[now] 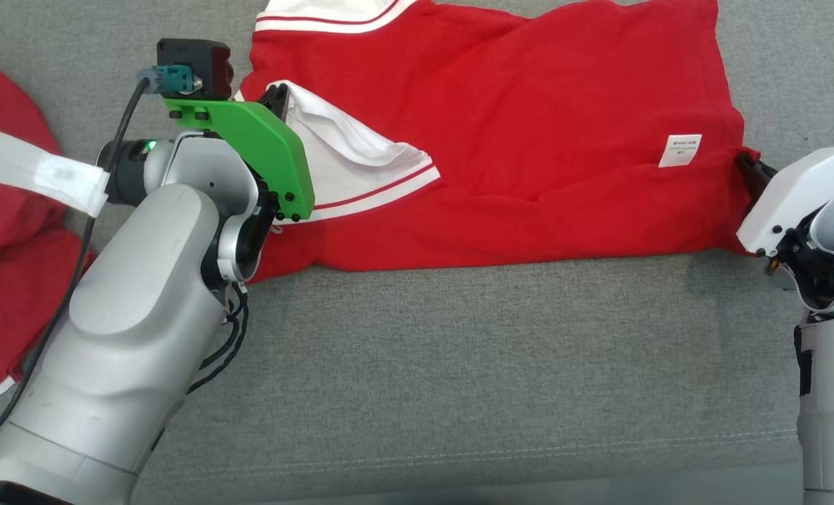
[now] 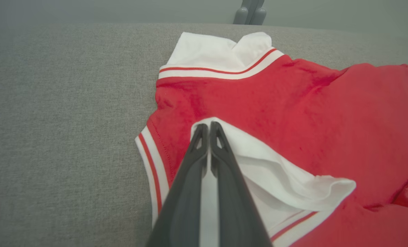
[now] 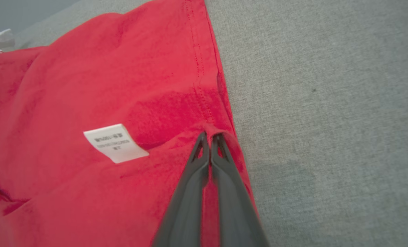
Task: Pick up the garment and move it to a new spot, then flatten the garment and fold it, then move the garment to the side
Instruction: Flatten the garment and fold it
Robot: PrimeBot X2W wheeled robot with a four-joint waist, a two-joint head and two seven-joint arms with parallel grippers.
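While left fingers [image 2: 186,185] seemingly clamp garment [image 1: 529,140] sleeve [image 2: 276,178], right fingers [image 3: 190,192] clamp hem [image 3: 207,103]; label [image 3: 116,142] print unreadable.

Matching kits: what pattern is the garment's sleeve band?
The sleeve band is white with one thin red stripe; left wrist view.

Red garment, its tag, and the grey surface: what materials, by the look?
Red garment: soft matte knit, likely cotton; it creases and shows stitched hems. Tag: thin white printed fabric or paper, unclear. Grey surface: woven, flecked upholstery-like cloth, matte.
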